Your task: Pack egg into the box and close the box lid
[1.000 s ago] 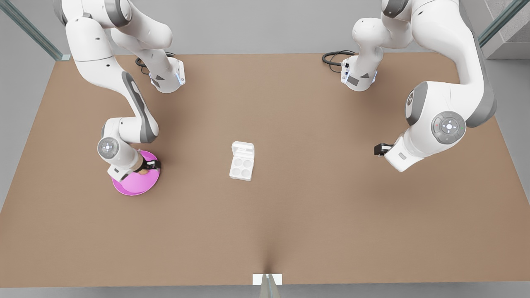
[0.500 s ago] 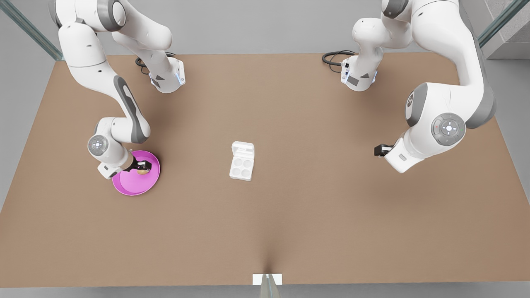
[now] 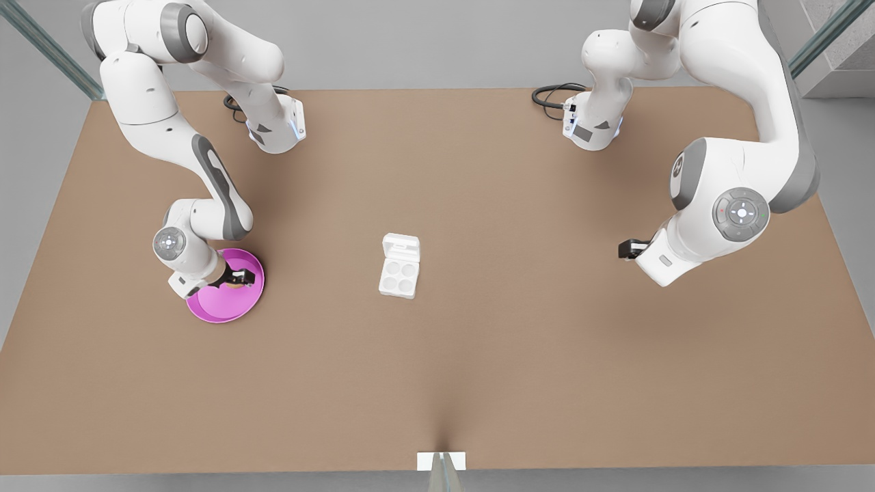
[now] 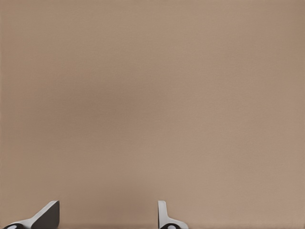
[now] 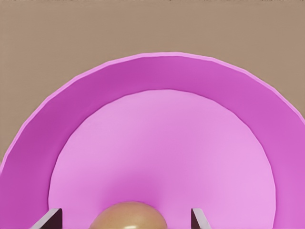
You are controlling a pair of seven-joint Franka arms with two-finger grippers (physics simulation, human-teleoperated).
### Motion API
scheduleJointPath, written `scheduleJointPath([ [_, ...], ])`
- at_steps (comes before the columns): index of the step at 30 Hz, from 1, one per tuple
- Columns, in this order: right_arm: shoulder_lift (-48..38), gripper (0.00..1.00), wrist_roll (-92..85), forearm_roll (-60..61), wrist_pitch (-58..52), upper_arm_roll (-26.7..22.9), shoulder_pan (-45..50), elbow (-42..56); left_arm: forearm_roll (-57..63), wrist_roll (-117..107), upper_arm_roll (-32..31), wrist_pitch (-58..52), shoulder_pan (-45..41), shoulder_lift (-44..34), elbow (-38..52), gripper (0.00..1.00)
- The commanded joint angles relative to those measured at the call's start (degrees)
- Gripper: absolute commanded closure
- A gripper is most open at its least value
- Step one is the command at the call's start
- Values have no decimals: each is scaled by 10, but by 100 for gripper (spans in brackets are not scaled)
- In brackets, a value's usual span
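Now egg [image 5: 129, 215] between open right tool [image 5: 126, 217] fingers over pink plate [image 5: 95, 109], left tool [image 4: 107, 214] open, waiting.

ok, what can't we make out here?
Egg: cut off by right wrist view's edge; front view, right pincer covers most of it.
Left pincer: front view, mostly behind its own wrist.
Box lid: front view, too small to judge its tilt.

Right pincer [image 3: 240, 279] low over pink plate [image 3: 217, 309], fingers astride egg [image 5: 128, 215], small gap each side. Box [image 3: 398, 276] mid-desk, box lid [image 3: 400, 245] folded back, four cups uncovered from above. Bare desk [image 3: 478, 355] between plate and box. Left pincer [image 3: 623, 247] waits toward front view's right, fingers apart, bare desk beneath.
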Motion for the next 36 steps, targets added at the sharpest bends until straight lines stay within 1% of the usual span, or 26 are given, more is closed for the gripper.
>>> scheduleJointPath([
  [1, 1, 17, -5, 1, 7, 0, 1, 1, 1, -2, 0, 1, 0, 0, 1, 0],
  [2, 4, 20, -5, 2, 7, 0, 2, 1, 0, -2, 0, 1, 0, 0, 1, 0],
  [5, 5, 21, -5, 3, 7, 0, 3, 1, 1, -2, 0, 1, 0, 0, 1, 0],
  [8, 6, 28, -5, 3, 7, 0, 3, 1, 1, -2, 0, 1, 0, 2, 1, 0],
  [9, 6, 33, -5, 3, 7, 0, 3, 1, 1, -2, 0, 1, 0, 2, 1, 0],
  [12, 6, 38, -5, 4, 7, 0, 3, 1, 1, -2, 0, 1, -2, 2, 1, 0],
  [17, -1, 41, -5, 3, 4, 0, -2, 1, 1, -2, 0, 1, 0, 1, 1, 0],
  [21, -8, 41, -5, 3, -2, 0, -3, 1, 1, -2, 0, 1, 0, 2, 1, 0],
  [23, -14, 41, -5, 3, -23, 2, 0, 8, 1, -2, 0, 1, 0, 1, 1, 0],
  [24, -15, 41, -2, 3, -50, 3, 4, 24, 1, -2, 0, 1, 0, 1, 1, 0],
  [27, -11, 40, 2, 5, -176, 15, 15, 123, 1, -3, 0, -1, -4, 1, 1, 0],
  [30, 19, 40, 81, 5, -271, 14, 66, 223, 1, -3, 0, 0, -4, 1, 1, 0],
  [33, 62, 40, 171, 5, -342, 14, 117, 307, 1, -3, 0, 1, -2, 2, 1, 0],
  [34, 70, 40, 197, 8, -344, 14, 134, 313, 1, -2, 0, 1, -1, 2, 1, 0],
  [36, 99, 40, 267, 11, -383, 13, 181, 361, 0, -2, 0, 0, -1, 0, 1, 0],
])
